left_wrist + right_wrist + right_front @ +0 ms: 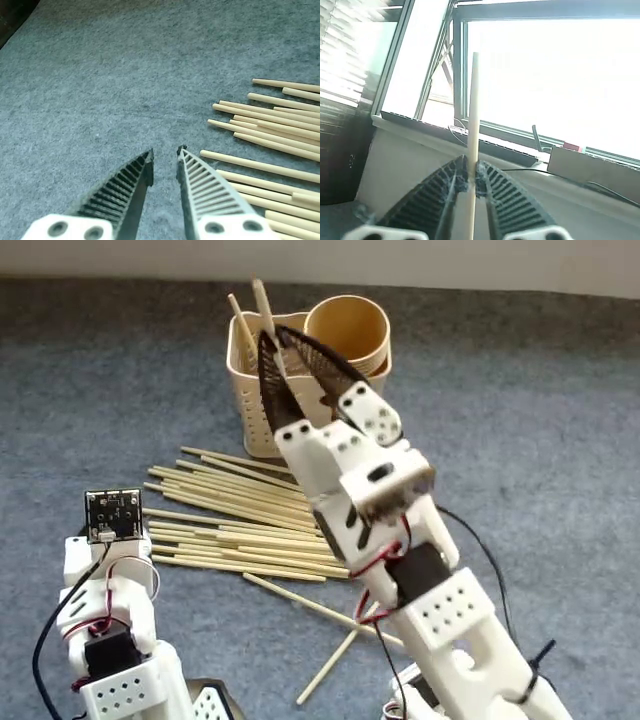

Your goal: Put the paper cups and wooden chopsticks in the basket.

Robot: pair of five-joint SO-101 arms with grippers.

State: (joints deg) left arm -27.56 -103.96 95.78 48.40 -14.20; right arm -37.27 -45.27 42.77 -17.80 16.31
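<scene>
Left arm (112,640) and right arm (440,610): white shells with rows of round holes, black motor blocks, and red and black cables. Left gripper (165,152) and right gripper (471,167) had black, ribbed, tapering fingers (205,185) on white bases.

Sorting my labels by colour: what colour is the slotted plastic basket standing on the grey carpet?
Cream, a pale beige; the high view shows the slotted plastic basket best.

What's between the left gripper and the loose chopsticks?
Nothing: in the left wrist view, only bare grey carpet separates the left gripper from the loose chopsticks.
</scene>
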